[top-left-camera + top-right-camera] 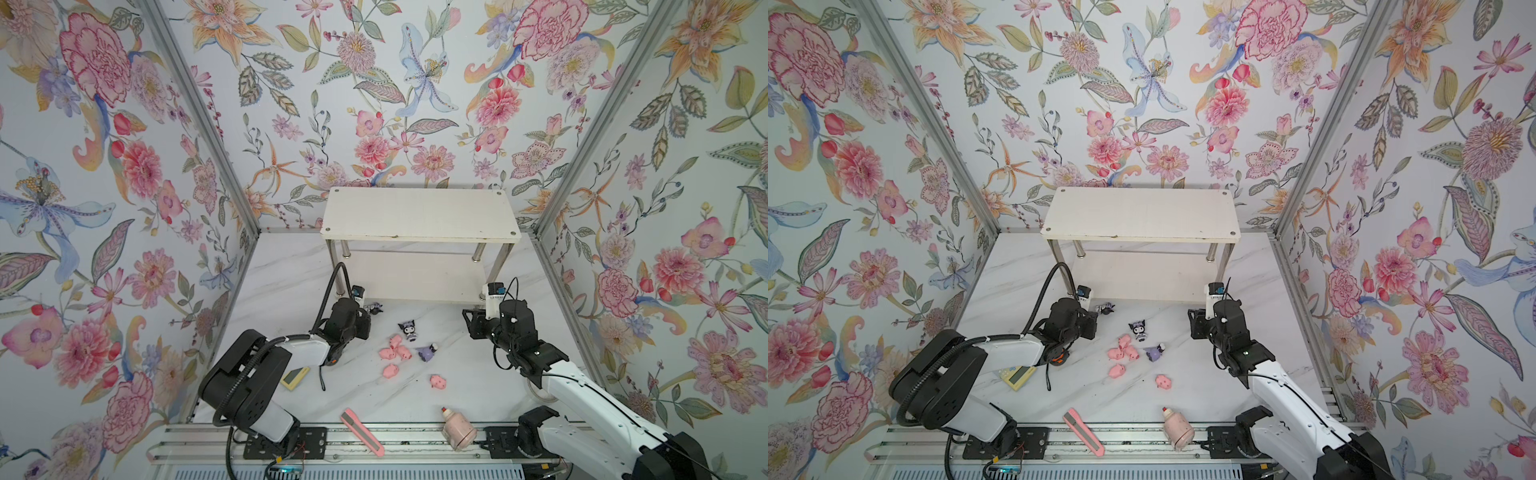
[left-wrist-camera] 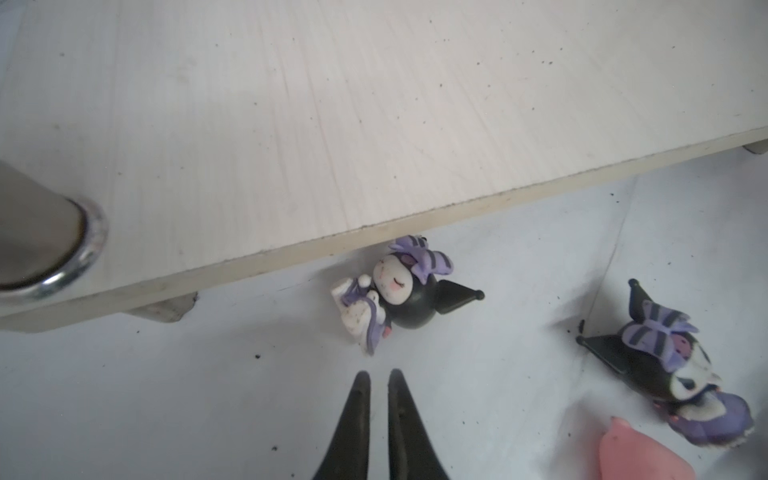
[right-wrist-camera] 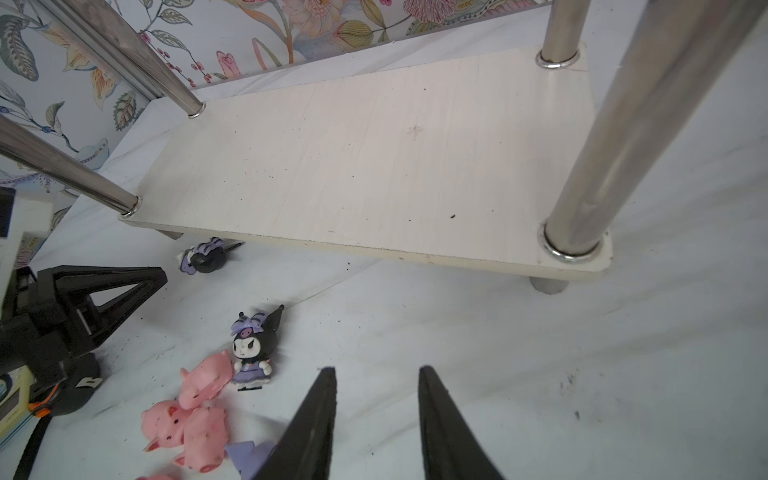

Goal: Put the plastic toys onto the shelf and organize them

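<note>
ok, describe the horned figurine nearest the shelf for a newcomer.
Find the white two-tier shelf with chrome legs at the back wall. By its left front leg, at the lower board's edge, lies a tiny black-horned, purple-white plastic figurine. Its two lookalikes sit farther forward beside the pink plastic pigs.

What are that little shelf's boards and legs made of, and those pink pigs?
Shelf boards: probably laminated particleboard, going by the matte whitish face with faint grain lines and the plain beige edge.
Legs: polished metal tube, likely chrome, with mirror-like reflections.
Pigs: matte pink plastic or soft rubber, with smooth moulded shapes and little shine. The look alone doesn't settle which.
</note>
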### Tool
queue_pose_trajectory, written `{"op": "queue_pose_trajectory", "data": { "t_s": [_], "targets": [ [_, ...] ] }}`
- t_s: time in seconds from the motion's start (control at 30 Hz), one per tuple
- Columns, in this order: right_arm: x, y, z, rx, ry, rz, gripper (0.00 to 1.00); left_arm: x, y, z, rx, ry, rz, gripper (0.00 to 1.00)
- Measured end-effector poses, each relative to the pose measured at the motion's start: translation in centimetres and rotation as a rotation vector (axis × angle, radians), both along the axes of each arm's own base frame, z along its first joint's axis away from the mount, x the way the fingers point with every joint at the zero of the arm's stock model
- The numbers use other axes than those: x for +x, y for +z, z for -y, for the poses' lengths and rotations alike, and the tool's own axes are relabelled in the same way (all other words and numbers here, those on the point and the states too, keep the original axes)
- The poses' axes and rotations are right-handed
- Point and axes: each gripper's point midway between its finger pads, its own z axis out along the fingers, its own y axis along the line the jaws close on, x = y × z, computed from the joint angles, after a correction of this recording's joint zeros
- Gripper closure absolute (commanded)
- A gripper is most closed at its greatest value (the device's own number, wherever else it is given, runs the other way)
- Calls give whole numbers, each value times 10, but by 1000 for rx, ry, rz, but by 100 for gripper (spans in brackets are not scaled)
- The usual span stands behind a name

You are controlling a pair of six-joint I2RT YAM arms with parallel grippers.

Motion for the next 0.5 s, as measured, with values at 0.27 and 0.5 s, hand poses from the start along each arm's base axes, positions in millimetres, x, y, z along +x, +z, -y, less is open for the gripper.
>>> {"op": "queue_pose_trajectory", "data": {
  "t_s": [0.27,0.5],
  "targets": [
    [12,-4,-30,-10,65,-20,64,-29,10,8,-14,-35,3,35],
    [21,-8,-56,-21,117,-39,63,-24,10,-4,50,6,29,27]
  ]
}}
